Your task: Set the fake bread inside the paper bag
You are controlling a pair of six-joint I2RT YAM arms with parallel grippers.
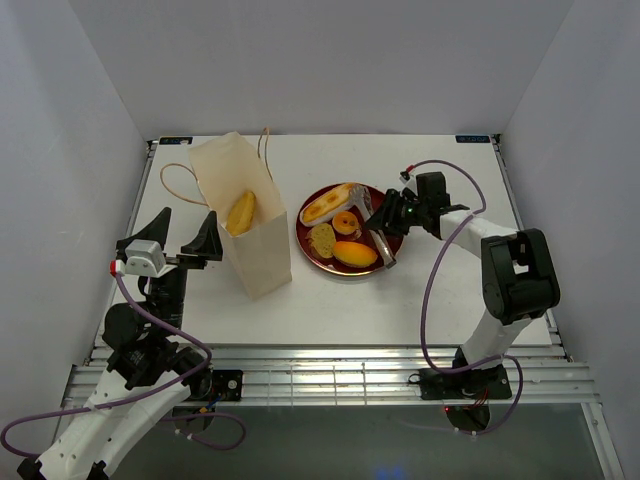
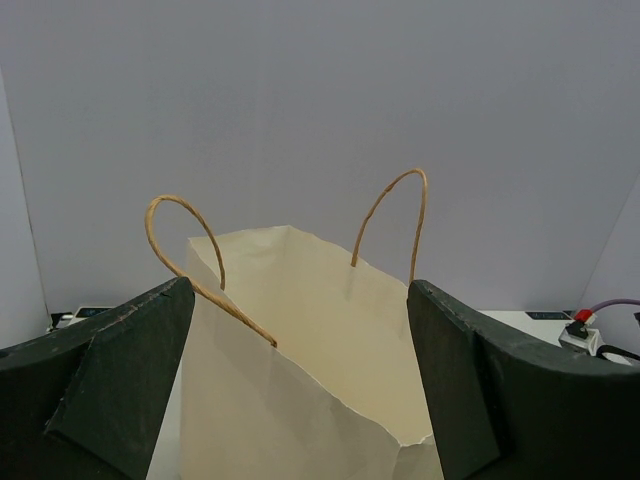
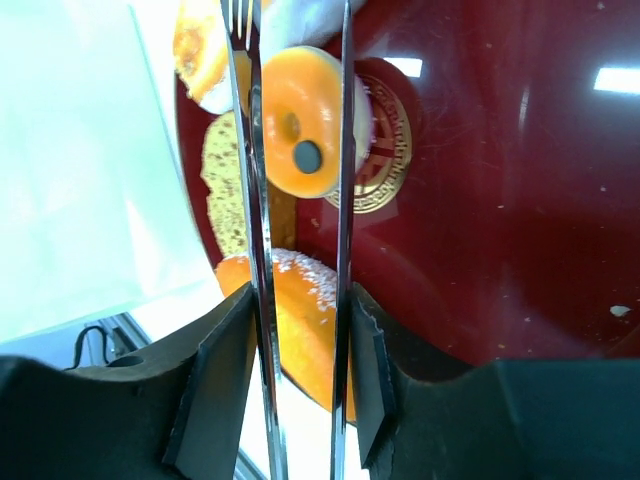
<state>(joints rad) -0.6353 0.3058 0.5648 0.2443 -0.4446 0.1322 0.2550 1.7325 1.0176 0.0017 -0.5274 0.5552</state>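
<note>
The paper bag stands upright left of centre, with one yellow bread piece inside. My left gripper is open just left of the bag. In the left wrist view the left gripper faces the bag's open top. The dark-red plate holds a long bread, a slice, a ring donut and an oval roll. My right gripper holds metal tongs. In the right wrist view the tong blades straddle the donut, above the sugared roll.
White walls enclose the table on three sides. The bag's cord handles hang to its left and behind it. The right arm's purple cable loops over the table's right half.
</note>
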